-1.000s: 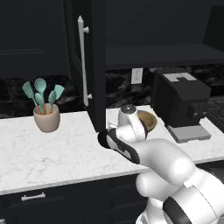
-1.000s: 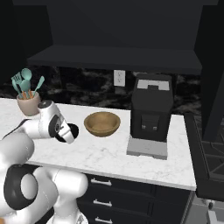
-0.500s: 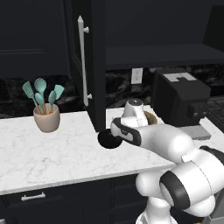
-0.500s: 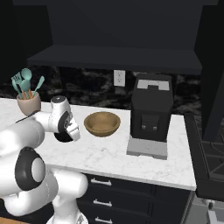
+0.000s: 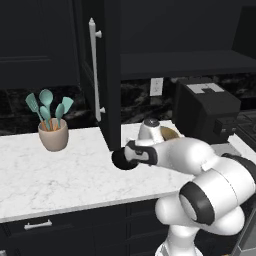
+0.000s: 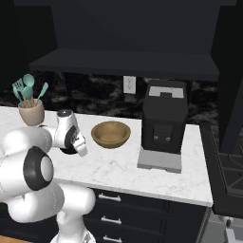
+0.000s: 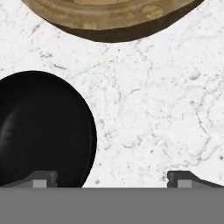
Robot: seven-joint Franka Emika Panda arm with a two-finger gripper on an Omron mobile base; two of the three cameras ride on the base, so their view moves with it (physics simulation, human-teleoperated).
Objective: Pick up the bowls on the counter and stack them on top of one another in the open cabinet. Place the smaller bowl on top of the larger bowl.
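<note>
A white robot arm leans low over the counter [image 6: 118, 163], its gripper [image 7: 111, 177] hanging spread and holding nothing above bare marble, between the two bowls it has been asked to shelve. The smaller bowl [image 7: 41, 131], glossy black, sits on the slab just beside one fingertip, apart from the larger bowl [image 6: 110, 134], the tan wooden one, which rests a little farther along toward the black coffee machine [image 6: 163, 126]. Neither bowl has been lifted. The cabinet [image 5: 107, 70] stands open above, its door with the long white bar handle [image 5: 94, 70] swung out over the counter's far edge. Since the wide bowl must go in first to carry the small one, the arm would likely do best to shift toward the wooden rim, straddle its wall with one finger inside and one outside, and close firmly before raising it clear of the door. A beige utensil cup [image 5: 53, 134] stands well off to the left.
</note>
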